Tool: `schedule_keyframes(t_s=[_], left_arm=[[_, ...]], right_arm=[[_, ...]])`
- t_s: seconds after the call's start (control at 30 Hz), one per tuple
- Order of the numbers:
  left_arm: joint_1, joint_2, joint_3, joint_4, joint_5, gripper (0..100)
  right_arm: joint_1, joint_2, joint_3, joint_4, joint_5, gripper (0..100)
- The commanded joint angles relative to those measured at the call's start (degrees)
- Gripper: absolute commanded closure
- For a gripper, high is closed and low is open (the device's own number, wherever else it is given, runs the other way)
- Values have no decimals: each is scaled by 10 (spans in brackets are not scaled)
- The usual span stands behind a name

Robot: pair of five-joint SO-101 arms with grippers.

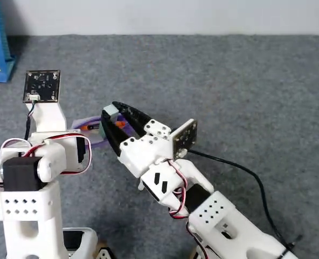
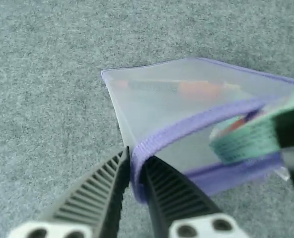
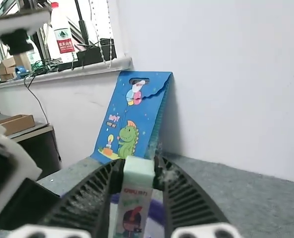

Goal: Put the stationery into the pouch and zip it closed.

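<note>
**A:** Start at the left. What is the left gripper doing?

**B:** The left gripper is pinched together on the purple zipper edge of the pouch, at one end of that edge.

**A:** Where is the pouch?

**B:** It is held up above the left half of the grey tabletop, between the two arms, with its long axis running roughly left to right. An orange-and-grey pen lies inside, along the same axis.

**A:** And further right?

**B:** The right gripper is clamped on a pale-green stationery block, over the pouch's zipper edge. The block's long axis runs upright, across the fingers. Its green end points up, and at the far left corner of the tabletop a blue gift bag stands.
</note>
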State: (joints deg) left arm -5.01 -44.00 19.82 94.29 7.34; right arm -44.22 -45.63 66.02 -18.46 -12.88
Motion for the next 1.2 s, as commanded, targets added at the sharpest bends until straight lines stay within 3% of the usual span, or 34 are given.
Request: schedule_keyframes(t_s=[0.0,0.07,0.27,0.4,0.6,0.7,0.93,1.17], left_arm=[[-2,-1,-6,2,4,988],[-2,-1,-6,2,4,988],[-4,-1,-6,3,4,988],[-4,-1,-6,4,4,988],[-5,-1,-5,4,4,988],[-5,-1,-4,4,4,988],[-6,-1,-3,4,4,988],[-6,-1,-3,4,4,988]], right_arm=[[-6,16,-8,-15,7,827],[-13,15,-8,-4,12,760],[-10,-34,-15,54,47,750],[15,-95,-73,245,36,750],[120,-122,-206,539,-86,750],[148,-116,-226,627,-108,750],[179,29,-205,664,-114,750],[178,262,-279,665,-180,750]])
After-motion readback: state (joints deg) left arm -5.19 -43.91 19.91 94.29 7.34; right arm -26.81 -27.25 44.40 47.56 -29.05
